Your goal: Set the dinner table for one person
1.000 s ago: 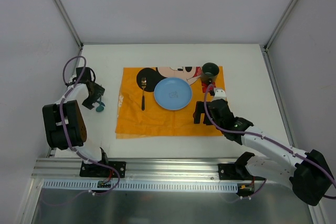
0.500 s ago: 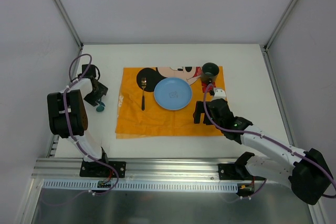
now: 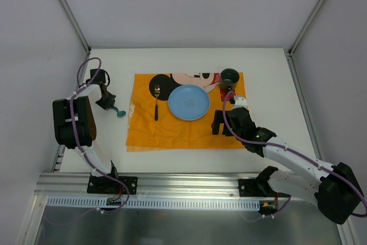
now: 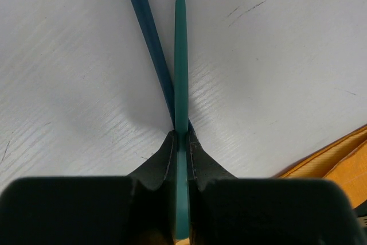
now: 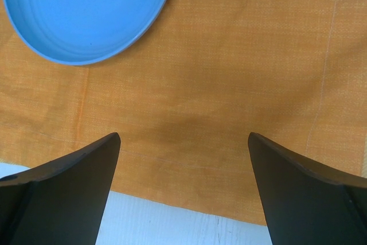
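Note:
On the left of the white dinner table [image 3: 264, 78], my left gripper [image 3: 108, 105] is shut on a teal spoon [image 3: 120, 112], just left of the orange placemat [image 3: 172, 130]. In the left wrist view the spoon's handle [image 4: 180, 55] stands edge-on, pinched between the jaws of the left gripper [image 4: 181, 137], and crosses over a dark blue utensil on the table. My right gripper [image 3: 222, 125] hangs open over the placemat's near right part. In the right wrist view the right gripper [image 5: 183, 142] holds nothing, with the blue plate [image 5: 86, 10] at upper left.
On the placemat lie a blue plate [image 3: 188, 102], a metal fork [image 3: 156, 102] to its left and a dark green cup [image 3: 230, 76] at the far right corner. Grey walls enclose the table. An aluminium rail [image 3: 172, 190] runs along the near edge.
My left gripper has closed on the teal spoon. The spoon's bowl has shifted a little right, towards the placemat. The right arm has not moved.

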`<state>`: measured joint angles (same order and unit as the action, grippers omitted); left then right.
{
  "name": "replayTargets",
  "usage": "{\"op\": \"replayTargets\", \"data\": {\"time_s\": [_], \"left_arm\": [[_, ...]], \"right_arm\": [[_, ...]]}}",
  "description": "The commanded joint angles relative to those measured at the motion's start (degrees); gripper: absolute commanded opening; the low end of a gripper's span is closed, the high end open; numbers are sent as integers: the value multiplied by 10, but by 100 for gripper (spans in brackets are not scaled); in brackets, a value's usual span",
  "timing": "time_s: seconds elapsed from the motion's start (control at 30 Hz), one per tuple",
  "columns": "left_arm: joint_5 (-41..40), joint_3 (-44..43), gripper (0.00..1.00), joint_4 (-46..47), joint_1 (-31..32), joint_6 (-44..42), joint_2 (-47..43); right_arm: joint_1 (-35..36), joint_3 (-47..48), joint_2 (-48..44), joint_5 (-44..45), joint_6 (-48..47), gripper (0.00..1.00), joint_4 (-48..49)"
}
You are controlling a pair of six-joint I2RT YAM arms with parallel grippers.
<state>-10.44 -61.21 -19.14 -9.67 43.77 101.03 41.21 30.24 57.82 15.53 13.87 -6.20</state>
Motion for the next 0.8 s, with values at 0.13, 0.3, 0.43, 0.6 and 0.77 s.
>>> {"op": "replayTargets", "data": {"time_s": [0.13,0.3,0.43,0.6,0.77], "left_arm": [[15,7,0,-11,18,-5,-21],[7,14,0,-13,60,-9,-121],[4,9,0,-19,93,-14,-188],[37,-5,0,-30,126,-21,-245],[103,-50,0,-28,197,-68,-229]], "right_arm": [[-4,17,-5,-4,-4,100,13],[-3,19,-11,-1,-3,100,1],[-4,26,-16,-1,1,99,-7],[-3,34,-28,10,3,99,-29],[-5,57,-50,42,-11,99,-71]]}}
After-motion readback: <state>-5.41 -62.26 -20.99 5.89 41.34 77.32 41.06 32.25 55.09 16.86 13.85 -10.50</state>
